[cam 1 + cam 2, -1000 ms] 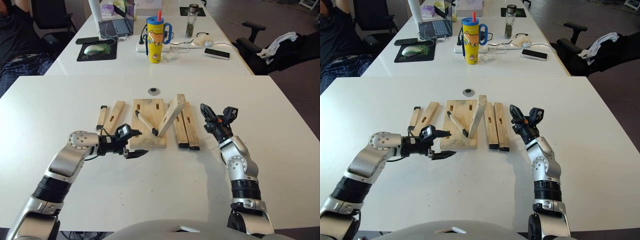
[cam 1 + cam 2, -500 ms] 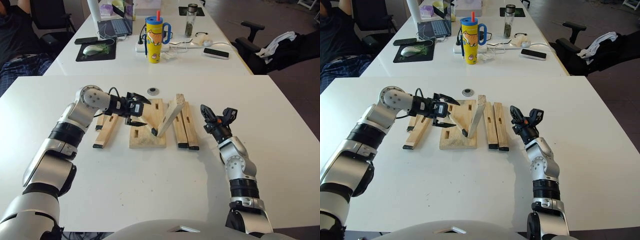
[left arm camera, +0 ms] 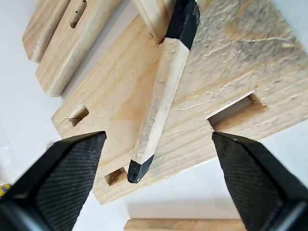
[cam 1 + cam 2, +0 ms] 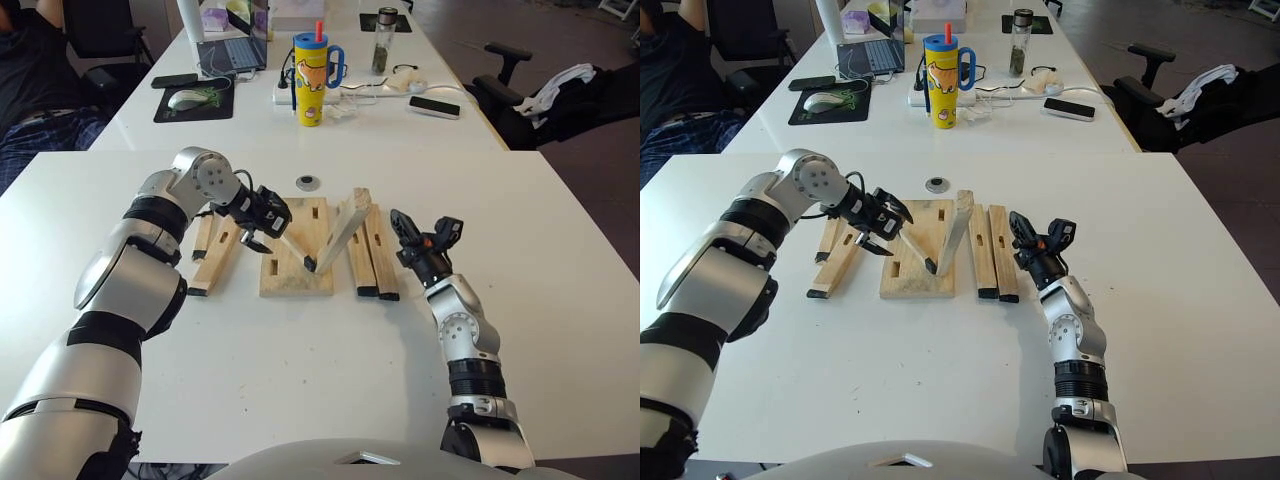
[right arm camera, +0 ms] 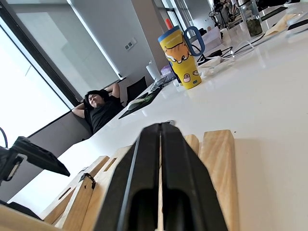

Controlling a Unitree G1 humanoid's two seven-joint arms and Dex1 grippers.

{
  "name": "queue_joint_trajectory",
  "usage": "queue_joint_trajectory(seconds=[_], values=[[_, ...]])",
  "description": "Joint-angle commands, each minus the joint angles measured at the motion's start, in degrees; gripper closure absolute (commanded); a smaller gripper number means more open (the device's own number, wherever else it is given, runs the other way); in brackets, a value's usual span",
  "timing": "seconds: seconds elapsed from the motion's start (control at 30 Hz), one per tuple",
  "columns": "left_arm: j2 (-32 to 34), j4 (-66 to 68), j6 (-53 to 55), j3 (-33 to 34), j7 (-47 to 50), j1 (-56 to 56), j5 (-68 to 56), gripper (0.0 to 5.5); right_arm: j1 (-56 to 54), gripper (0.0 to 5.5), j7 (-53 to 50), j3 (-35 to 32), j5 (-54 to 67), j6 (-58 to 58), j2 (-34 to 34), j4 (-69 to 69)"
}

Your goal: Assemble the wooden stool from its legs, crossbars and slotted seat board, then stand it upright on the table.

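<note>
left pincer spread wide astride black-tipped crossbar, holding nothing, right pincer closed, empty

Silver arms, black bands; left pincer black, ribbed.

This is an office: long white worktops stand in rows. The far one carries an open grey laptop and a white computer mouse on a black mat. Black swivel chairs stand alongside.

Your white table carries a seat board, a left pair of slats, a right pair of slats and a small round disc.
</note>
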Motion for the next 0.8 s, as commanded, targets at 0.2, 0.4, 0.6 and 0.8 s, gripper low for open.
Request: queue_joint_trajectory(seconds=[0.2, 0.4, 0.6, 0.8], values=[[-2.81, 3.41, 2.89, 0.96, 2.02, 0.0, 1.83, 1.41, 1.05, 5.5, -0.74, 0.93, -0.09, 0.21, 2.22, -1.84], [-3.07, 4.59, 5.54, 0.0, 4.35, 0.05, 4.13, 2.24, 0.32, 5.5, -0.77, 0.93, 0.12, 0.38, 2.3, -1.64], [-4.99, 5.75, 7.79, -0.57, 7.64, 0.42, 6.55, 3.19, -0.21, 5.5, -0.62, 1.55, 0.39, 1.03, 3.01, -1.38], [-4.65, 6.24, 7.99, -1.91, 10.23, 0.82, 9.48, 4.04, -0.16, 5.5, -0.34, 2.23, 0.64, 2.2, 3.49, -1.22]])
